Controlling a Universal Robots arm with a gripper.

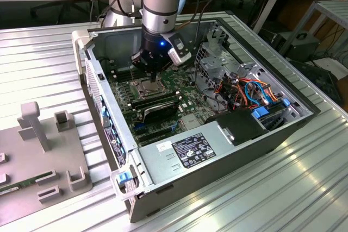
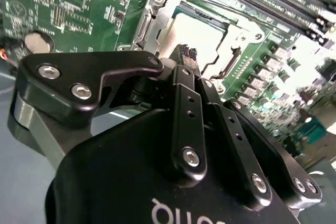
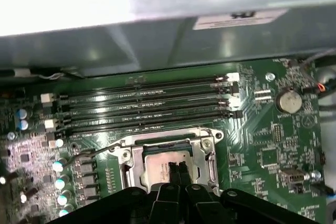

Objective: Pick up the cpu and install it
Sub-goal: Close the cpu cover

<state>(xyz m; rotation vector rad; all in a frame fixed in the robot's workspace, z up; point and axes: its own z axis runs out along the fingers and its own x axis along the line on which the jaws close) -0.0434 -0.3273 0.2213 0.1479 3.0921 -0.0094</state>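
The cpu (image 3: 160, 162) lies flat in the motherboard socket, its dull silver top showing inside the metal socket frame (image 3: 126, 156). My gripper (image 3: 177, 168) hangs right over it with its two black fingertips pressed together and nothing between them. They stand at or just above the chip's top. The second wrist view shows the same fingertips (image 2: 190, 53) over the cpu (image 2: 198, 31). In the exterior view the gripper (image 1: 154, 74) reaches down into the open computer case above the cpu (image 1: 147, 84).
Several dark memory slots (image 3: 147, 103) run beside the socket, below the case wall (image 3: 157, 3). A coin battery (image 3: 288, 100) sits on the green board. Cables (image 1: 244, 88) and a power supply (image 1: 190, 150) crowd the case's other end. A grey fixture tray (image 1: 43, 156) lies at the exterior view's left.
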